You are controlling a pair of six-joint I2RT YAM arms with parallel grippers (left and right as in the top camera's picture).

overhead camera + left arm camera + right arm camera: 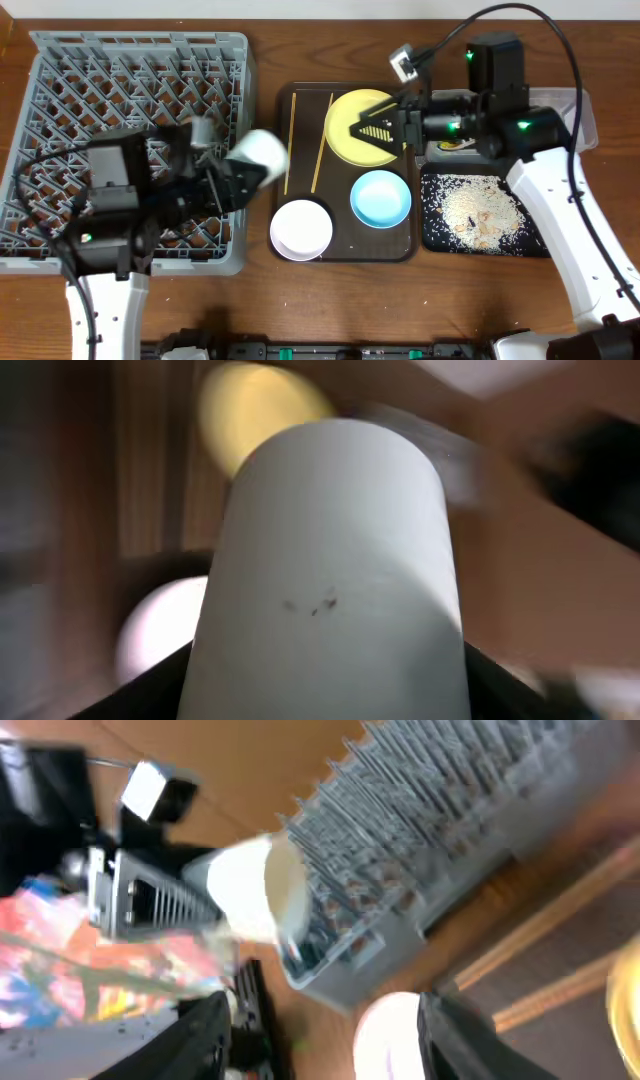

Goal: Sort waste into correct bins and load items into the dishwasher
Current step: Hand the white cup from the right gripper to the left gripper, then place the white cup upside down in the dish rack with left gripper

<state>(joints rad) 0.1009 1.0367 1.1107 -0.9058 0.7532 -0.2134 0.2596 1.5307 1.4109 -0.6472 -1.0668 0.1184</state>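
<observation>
One item in hand: left claw (235, 178) grips the small white cup (262, 152). Cup's on its side, long axis pointing away from claw twd the brown tray (300, 100), just off the dish rack's (60, 60) right edge. Rack lies left of cup, left arm nearer, so prob. a leftward swing next. Right claw (378, 130) wide, empty, above yellow plate (345, 112).

No legible text, label, brand, number or sign in any view: print on the orange-and-green snack wrapper (55, 955) is blurred beyond reading, and the small white cup (330, 580) shows only a few dark specks, no lettering.
</observation>
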